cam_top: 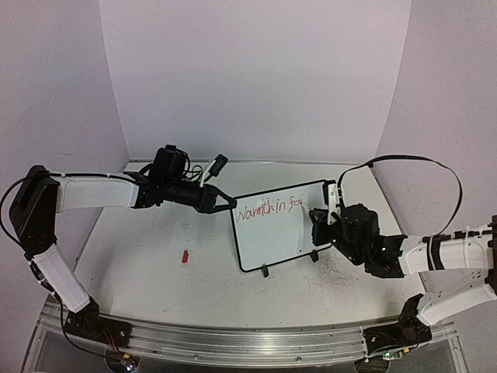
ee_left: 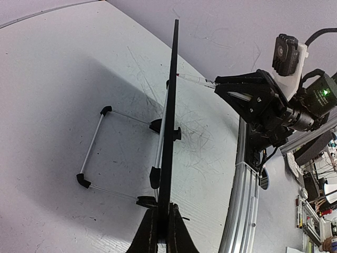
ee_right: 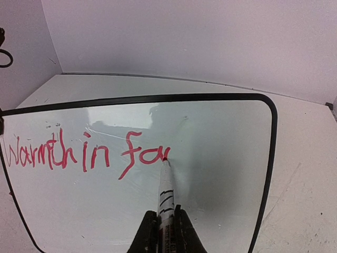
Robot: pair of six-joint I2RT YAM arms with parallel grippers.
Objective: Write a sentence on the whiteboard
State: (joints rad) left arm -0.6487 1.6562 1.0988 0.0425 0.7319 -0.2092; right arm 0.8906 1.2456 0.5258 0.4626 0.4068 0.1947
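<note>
The whiteboard (cam_top: 279, 229) stands tilted mid-table on two black clip feet; it shows edge-on in the left wrist view (ee_left: 171, 105) and face-on in the right wrist view (ee_right: 210, 174). The sentence (cam_top: 268, 208) reads "Warmth in fa" in red on one line (ee_right: 79, 153). My left gripper (cam_top: 225, 203) is shut on the board's left edge (ee_left: 163, 224). My right gripper (cam_top: 318, 219) is shut on a white marker (ee_right: 166, 190), its red tip touching the board right after the "a". The marker and right gripper also show in the left wrist view (ee_left: 197, 80).
A small red marker cap (cam_top: 185, 256) lies on the table left of the board. A wire stand (ee_left: 100, 147) props the board from behind. The aluminium rail (cam_top: 233, 338) runs along the near edge. White walls enclose the back and sides.
</note>
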